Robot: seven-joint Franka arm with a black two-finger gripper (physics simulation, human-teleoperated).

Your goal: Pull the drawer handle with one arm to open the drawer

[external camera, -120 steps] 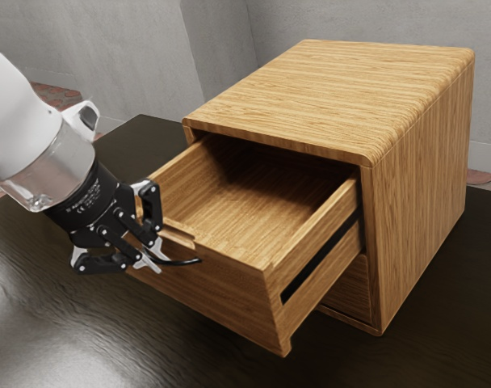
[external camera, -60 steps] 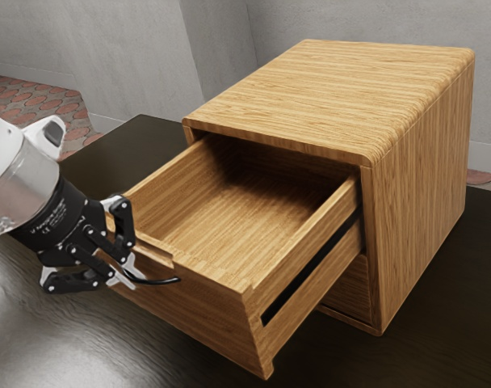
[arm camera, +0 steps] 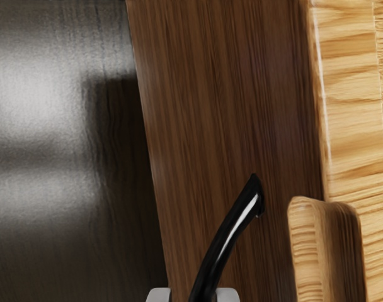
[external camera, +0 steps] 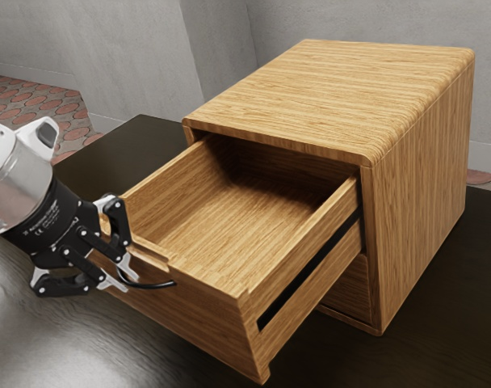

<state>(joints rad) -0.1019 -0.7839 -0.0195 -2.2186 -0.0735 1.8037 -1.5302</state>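
A wooden cabinet (external camera: 375, 121) stands on the dark table (external camera: 84, 356). Its upper drawer (external camera: 221, 234) is pulled far out toward the exterior view's left, and its inside is empty. A thin black handle (external camera: 153, 284) juts from the drawer's front panel. My black gripper (external camera: 116, 271) is at that front panel, its fingers parted around the handle. In the wrist view the curved black handle (arm camera: 232, 236) rises from just under my hand against the drawer's front panel (arm camera: 223, 113).
A lower drawer (external camera: 346, 295) sits shut beneath the open one. Grey walls stand behind the cabinet, and a patterned floor (external camera: 44, 101) shows at the exterior view's left. Bare dark tabletop lies in front of the drawer.
The drawer has slid further out toward the exterior view's left, drawn by my gripper around the handle. My arm has drawn back the same way.
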